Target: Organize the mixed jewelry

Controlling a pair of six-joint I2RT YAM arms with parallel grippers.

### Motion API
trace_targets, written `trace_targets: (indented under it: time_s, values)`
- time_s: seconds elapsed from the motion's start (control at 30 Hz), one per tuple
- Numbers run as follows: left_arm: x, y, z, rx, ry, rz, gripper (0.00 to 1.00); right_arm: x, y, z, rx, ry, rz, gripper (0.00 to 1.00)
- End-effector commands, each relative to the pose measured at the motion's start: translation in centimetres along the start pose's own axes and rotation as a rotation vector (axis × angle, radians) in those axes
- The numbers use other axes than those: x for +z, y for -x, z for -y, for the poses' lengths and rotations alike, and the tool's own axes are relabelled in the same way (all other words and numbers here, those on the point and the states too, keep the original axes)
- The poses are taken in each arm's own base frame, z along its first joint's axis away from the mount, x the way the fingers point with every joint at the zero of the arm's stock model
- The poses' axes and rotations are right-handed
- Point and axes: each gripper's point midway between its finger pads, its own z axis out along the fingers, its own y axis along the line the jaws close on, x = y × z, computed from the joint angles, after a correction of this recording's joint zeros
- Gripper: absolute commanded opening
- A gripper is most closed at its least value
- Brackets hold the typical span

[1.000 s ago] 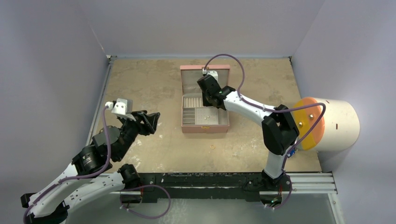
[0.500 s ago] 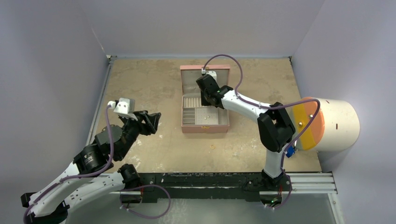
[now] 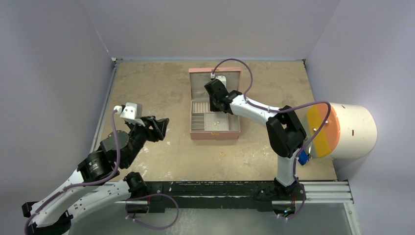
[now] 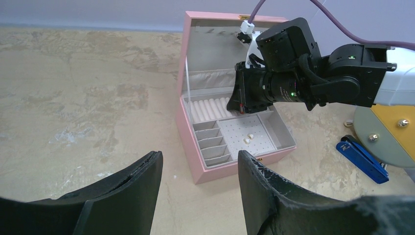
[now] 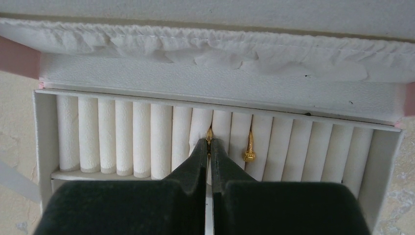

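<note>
A: Why was the right gripper (image 5: 209, 147) pinched tight over the ring rolls (image 5: 122, 137)?
B: To seat its gold ring (image 5: 209, 133) beside 1 seated ring (image 5: 249, 147). The left gripper (image 4: 198, 164) waited left of the box (image 4: 186, 139), jaws apart, empty.

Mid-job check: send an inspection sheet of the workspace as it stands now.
Surface: beige table, worn, mottled.
Job's things: pink box open; gold ring seated in the ring rolls; two studs on the perforated pad; loose ring on the table before the box.
Clutter: blue clip on the table by the drum.
Grippers: right gripper jaws shut on gold piece at the rolls; left gripper jaws open, empty.
Cables: purple cable loops over the box.
Surroundings: grey walls; white drum, orange face, at right.
</note>
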Motion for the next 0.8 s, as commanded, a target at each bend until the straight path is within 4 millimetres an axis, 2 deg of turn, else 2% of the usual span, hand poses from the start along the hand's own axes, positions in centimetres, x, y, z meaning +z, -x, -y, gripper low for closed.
trace_targets:
  time_s: [0.0, 0.2, 0.3, 0.43, 0.73, 0.77]
  values:
    - [0.3, 0.1, 0.0, 0.02, 0.0, 0.006, 0.57, 1.8, -0.9, 0.4, 0.025, -0.026, -0.028, 0.0]
    - [0.2, 0.2, 0.0, 0.018, 0.002, 0.01, 0.57, 2.0, -1.1, 0.6, 0.026, -0.03, -0.036, 0.0]
    - [0.2, 0.2, -0.1, 0.017, 0.002, 0.011, 0.57, 1.5, -0.6, 0.3, 0.03, -0.014, -0.026, 0.07]
    - [0.2, 0.2, 0.0, 0.017, 0.001, 0.01, 0.57, -0.1, 0.8, -0.1, 0.033, 0.015, 0.003, 0.19]
    - [0.3, 0.2, -0.1, 0.022, 0.006, 0.009, 0.57, -4.9, 4.6, 0.1, 0.052, 0.052, 0.107, 0.24]
    - [0.3, 0.2, -0.1, 0.022, 0.006, 0.009, 0.57, -5.2, 4.5, 0.0, 0.052, 0.063, 0.103, 0.24]
